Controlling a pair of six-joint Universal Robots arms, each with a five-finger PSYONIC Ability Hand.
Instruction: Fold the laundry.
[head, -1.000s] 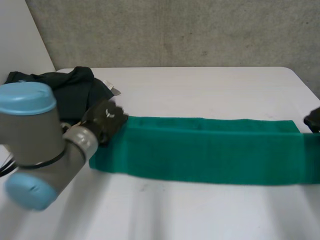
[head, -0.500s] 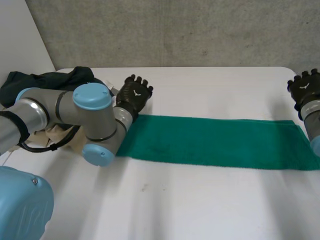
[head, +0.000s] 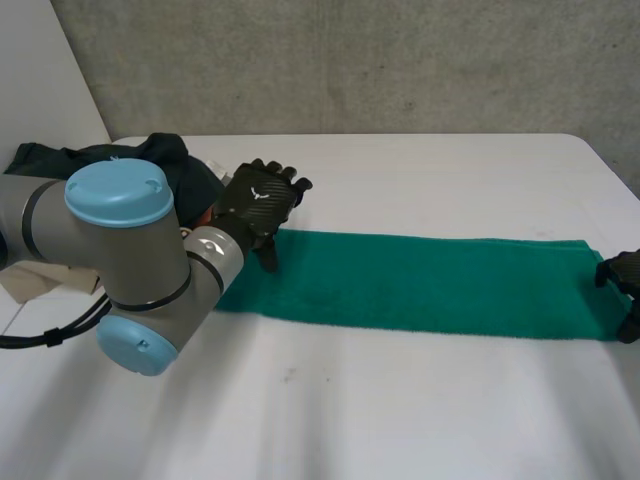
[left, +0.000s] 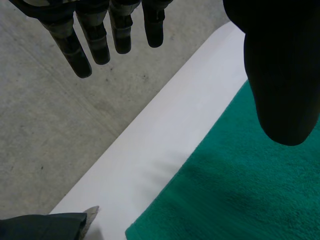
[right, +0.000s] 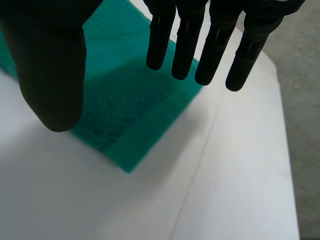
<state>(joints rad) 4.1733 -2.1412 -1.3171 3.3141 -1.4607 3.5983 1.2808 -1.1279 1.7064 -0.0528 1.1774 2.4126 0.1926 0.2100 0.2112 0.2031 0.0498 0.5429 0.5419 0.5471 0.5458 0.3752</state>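
Note:
A green towel (head: 420, 285), folded into a long narrow strip, lies flat across the white table. My left hand (head: 258, 205) hovers open over the strip's left end at its far corner. In the left wrist view its fingers (left: 100, 40) are straight and apart from the thumb, with the towel (left: 250, 200) under the thumb and nothing held. My right hand (head: 625, 275) is at the strip's right end. In the right wrist view its fingers (right: 185, 45) are straight, and the towel's end corner (right: 125, 100) lies below the palm, apart from it.
A dark garment (head: 150, 165) is heaped at the table's back left, just behind my left arm, and its edge (left: 45, 227) lies near the towel's left end. The table (head: 400, 420) ends close beyond the towel's right end. A concrete wall stands behind.
Both hands let go of the towel's ends and opened. The left hand then settled back over the left end. The right hand came down from the far right to the strip's right end.

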